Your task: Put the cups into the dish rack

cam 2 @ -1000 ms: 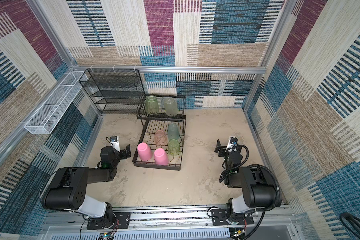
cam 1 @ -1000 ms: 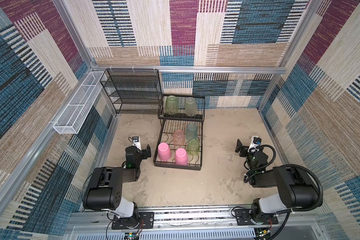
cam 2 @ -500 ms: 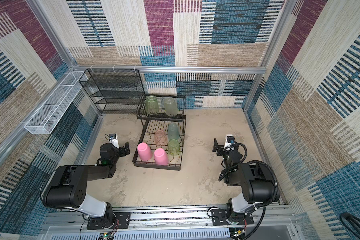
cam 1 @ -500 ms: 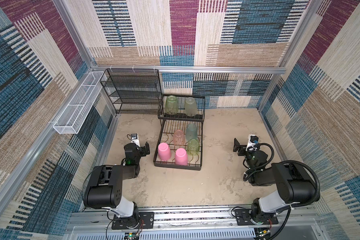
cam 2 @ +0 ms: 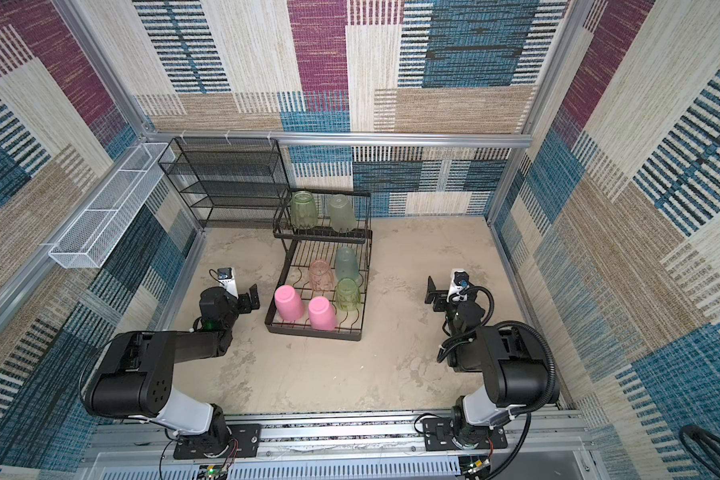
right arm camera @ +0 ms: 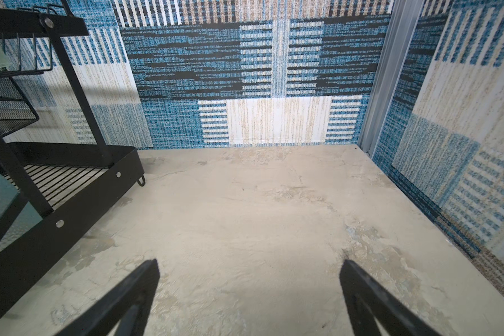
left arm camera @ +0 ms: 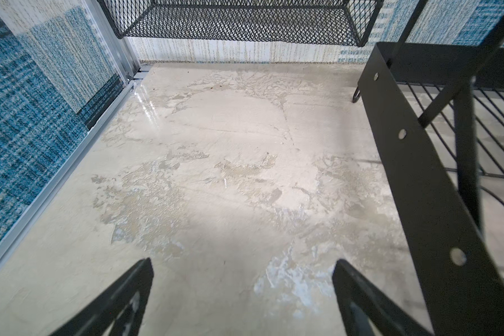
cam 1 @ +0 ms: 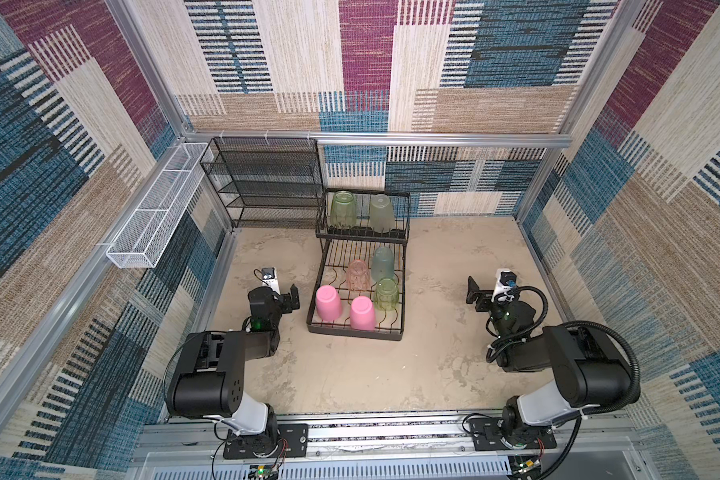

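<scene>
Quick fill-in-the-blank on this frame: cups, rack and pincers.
1. Counting the ribbed green plastic tumbler, the black two-tier wire dish rack's raised shelf holds ___ tumblers.
2. Counting the opaque pink plastic tumbler nearest the left pincer, the low tray holds ___ tumblers.
3. The left pincer and right pincer are both ___ and empty.
Missing: two; five; open.

Partial dish rack (right arm camera: pixel 79 209) (wrist views)

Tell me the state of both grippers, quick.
Left gripper: open, holding nothing.
Right gripper: open, holding nothing.
</scene>
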`<state>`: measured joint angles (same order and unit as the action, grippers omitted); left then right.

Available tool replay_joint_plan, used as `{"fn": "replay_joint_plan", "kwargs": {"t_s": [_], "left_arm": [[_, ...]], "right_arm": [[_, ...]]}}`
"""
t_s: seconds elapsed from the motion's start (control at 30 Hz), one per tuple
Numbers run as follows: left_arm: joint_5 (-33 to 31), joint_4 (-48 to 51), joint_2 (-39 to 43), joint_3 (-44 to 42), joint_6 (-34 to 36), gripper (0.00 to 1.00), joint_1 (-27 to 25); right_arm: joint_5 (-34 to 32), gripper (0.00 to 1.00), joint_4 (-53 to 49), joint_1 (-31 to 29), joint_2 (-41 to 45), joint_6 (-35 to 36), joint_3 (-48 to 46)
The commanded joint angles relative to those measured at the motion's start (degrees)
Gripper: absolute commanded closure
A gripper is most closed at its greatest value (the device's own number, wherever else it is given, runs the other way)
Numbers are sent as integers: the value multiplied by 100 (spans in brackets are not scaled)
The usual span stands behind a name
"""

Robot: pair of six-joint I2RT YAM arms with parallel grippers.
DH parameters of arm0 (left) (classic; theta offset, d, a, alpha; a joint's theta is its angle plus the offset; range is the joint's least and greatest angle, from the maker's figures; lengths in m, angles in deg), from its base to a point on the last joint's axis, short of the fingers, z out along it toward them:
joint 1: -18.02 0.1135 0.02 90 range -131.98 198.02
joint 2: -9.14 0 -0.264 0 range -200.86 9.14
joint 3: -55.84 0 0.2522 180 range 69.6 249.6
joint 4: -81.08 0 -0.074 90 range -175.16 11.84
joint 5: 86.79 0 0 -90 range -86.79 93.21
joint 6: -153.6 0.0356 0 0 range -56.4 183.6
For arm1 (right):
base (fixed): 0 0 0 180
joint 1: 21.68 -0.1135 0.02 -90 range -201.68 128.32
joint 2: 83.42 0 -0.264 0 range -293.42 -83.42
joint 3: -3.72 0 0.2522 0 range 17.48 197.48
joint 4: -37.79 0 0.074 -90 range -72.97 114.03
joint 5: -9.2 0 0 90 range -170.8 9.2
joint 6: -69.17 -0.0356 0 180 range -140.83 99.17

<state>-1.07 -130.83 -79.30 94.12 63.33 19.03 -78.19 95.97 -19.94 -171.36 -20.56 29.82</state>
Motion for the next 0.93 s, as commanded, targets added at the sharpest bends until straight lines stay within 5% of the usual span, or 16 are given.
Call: {"fn": "replay_joint_plan", "kwargs": {"t_s": [0.0,0.9], "left_arm": [[27,-131,25,-17,-17,1,0],[25,-135,20,-17,-17,1,-2]], "right_arm": [[57,0,92,-7,14,61,-4],[305,0,70,-32,13,181,14]]}}
